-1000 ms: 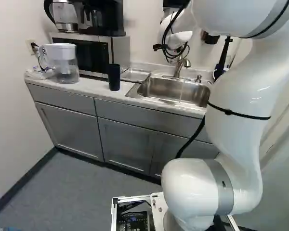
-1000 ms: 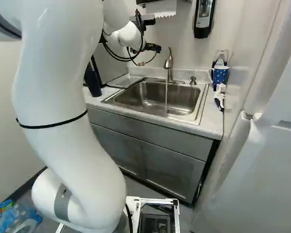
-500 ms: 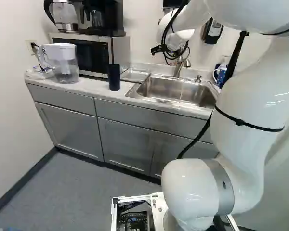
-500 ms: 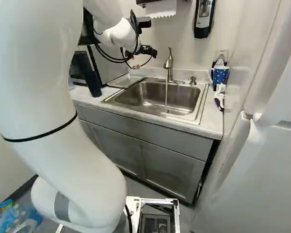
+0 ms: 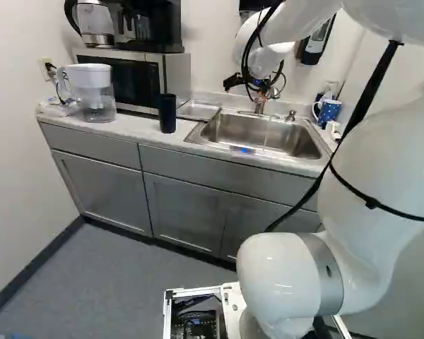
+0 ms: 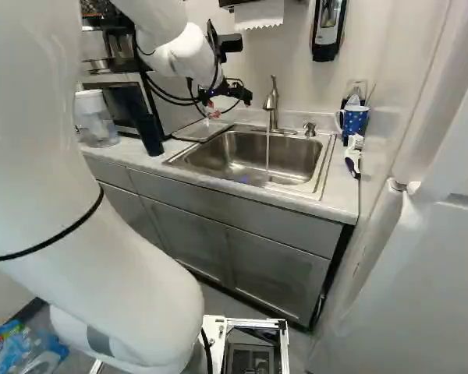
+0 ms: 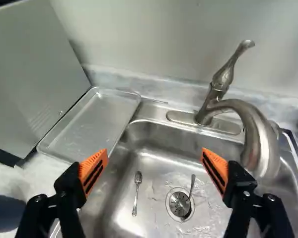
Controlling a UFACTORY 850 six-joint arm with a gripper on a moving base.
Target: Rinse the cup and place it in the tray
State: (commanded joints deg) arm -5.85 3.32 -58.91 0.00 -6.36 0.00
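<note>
The largest thing was the white, jointed arm [image 5: 381,166], which reached ahead with the hand [image 7: 155,168] over the near part of the sink zone, between tray and tap. Under and around it ran the pale desk [image 5: 138,127] with its grey cabinet fronts. Beside the hand, on the tray side, stood the boxy steel microwave [image 5: 120,78]. Below the hand lay the rectangular stainless-steel sink [image 6: 234,142]. Next in size, the shallow, rectangular metal tray [image 7: 92,124] rested on the tap-free side of the sink, ahead of the hand and toward the microwave. The curved, brushed-metal faucet [image 7: 260,134] rose on the hand's other side, a thin stream [image 6: 267,160] falling from it into the sink.

The hand itself stood wide, its orange pads [image 7: 94,171] far apart and nothing between them. The tall, dark blue, smooth cup [image 5: 167,114] stood upright on the desk, outside the finger on the tray side. A smaller blue mug with white spots [image 6: 355,121] sat well away, past the faucet; I took the dark cup as the one meant. Two slim metal utensils [image 7: 136,198] lay in the sink, one at the drain.

The step in hand seemed to be reaching for the cup, with rinsing ahead. The next move called for going sideways and down to it, closing evenly on its wall, then carrying it under the stream.
</note>
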